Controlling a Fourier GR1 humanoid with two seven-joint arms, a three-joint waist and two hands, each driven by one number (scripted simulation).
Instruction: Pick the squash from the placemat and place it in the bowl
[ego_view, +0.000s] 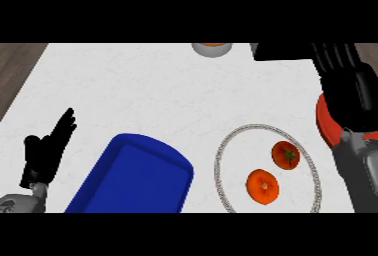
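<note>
the right hand (347, 85) hung at the right edge of the counter (148, 85), fingers pointing away toward the far side; whether it was open or holding anything i could not tell. under it showed a red-orange rim, maybe the bowl (322, 125). just left of it lay a round mat (244, 131) with two orange-red pieces (286, 154) on it, apart from each other. a blue tray (136, 175) sat left of the mat. the left hand (48, 150) rested open at the left edge, fingers straight. a grey cup (212, 49) stood at the far edge.
</note>
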